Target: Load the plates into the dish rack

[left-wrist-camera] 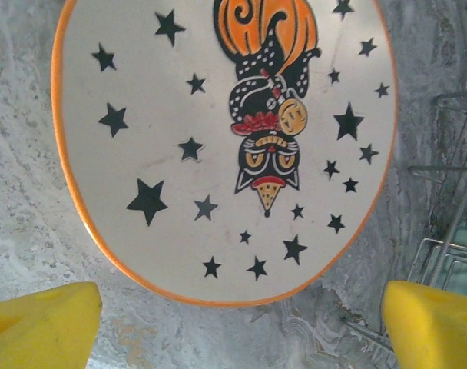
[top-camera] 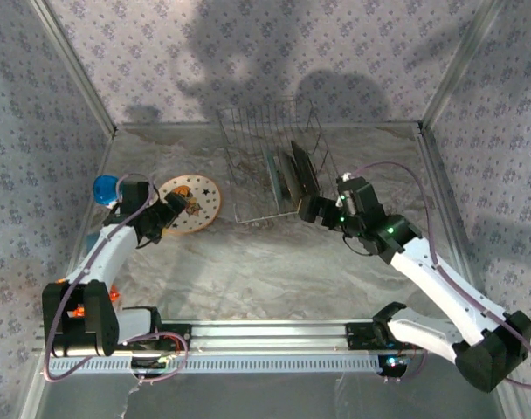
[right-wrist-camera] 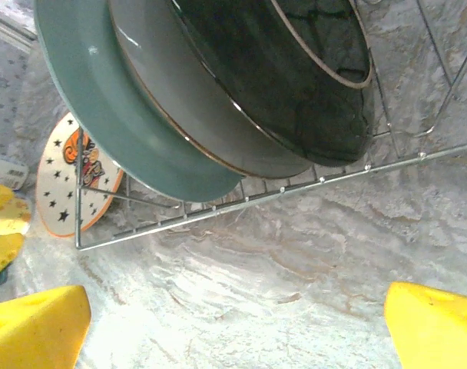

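Three of the four plates stand on edge in the rack (top-camera: 244,166): the teal plate (right-wrist-camera: 103,100), the grey plate (right-wrist-camera: 203,108) and the black plate (right-wrist-camera: 295,69), packed close together toward its right end in the top view. The star plate (left-wrist-camera: 226,146) is the one left, lying flat and face up on the table (top-camera: 274,271), just left of the rack and near a blue cup (top-camera: 105,188). The step in hand therefore looks like the pick-up of this last plate. The left gripper (left-wrist-camera: 241,329) hangs at the plate's near rim with its jaws spread wide and nothing between them; the yellow fingertips (left-wrist-camera: 41,323) do not touch the table. The right gripper (right-wrist-camera: 233,330) sits just in front of the rack, close to the black plate, equally wide open and empty. As I judge it, the next move calls for the left gripper to come down over the rim and pinch it, which is awkward with a plate lying flat: one finger has to get under the lip, and the glaze may slip. Once held, the plate must be turned on edge and fed between the free prongs left of the teal plate, without knocking that plate or snagging the wire
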Robot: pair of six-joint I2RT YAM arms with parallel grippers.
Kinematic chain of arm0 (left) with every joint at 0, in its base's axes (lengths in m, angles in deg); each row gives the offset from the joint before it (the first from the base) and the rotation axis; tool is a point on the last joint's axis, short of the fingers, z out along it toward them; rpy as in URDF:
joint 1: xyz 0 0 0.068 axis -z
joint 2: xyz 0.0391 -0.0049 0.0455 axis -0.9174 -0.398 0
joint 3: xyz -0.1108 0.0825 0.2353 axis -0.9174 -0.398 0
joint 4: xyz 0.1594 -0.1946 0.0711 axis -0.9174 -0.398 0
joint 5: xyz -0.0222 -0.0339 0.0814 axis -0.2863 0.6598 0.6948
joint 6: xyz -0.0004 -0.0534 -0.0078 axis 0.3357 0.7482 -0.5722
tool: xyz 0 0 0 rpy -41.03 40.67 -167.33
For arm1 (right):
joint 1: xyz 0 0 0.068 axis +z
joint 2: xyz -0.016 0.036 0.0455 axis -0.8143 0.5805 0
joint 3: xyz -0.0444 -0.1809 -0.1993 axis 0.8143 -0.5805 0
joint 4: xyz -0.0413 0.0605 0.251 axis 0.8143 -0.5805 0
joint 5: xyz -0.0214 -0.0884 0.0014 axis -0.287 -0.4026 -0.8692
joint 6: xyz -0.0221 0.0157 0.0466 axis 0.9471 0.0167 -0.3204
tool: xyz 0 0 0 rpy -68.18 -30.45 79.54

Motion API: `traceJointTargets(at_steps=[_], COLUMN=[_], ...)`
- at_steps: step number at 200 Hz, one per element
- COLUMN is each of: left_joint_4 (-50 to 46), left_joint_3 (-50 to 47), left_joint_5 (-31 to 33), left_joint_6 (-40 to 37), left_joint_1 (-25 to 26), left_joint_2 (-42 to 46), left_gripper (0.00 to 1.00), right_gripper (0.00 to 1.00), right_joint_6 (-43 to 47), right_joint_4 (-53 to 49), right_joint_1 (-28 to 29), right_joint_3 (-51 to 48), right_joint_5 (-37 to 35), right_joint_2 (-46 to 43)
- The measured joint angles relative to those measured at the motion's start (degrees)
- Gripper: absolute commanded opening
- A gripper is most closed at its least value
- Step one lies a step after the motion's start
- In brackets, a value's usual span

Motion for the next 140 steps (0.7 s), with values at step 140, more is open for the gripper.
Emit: traceJointTargets(at_steps=[140], left_joint_4=[14.93], left_joint_3=[-9.42], left_joint_5=[-4.33], left_joint_6=[3.69], left_joint_1=[-2.97], left_joint_2=[-0.55], left_gripper=[0.87], right_gripper=[1.00], right_joint_6=[-3.98], right_joint_4=[0.83], right_joint_1=[-2.67], right_joint_3=[-7.50], right_joint_5=[1.95], right_joint_2=[-7.82])
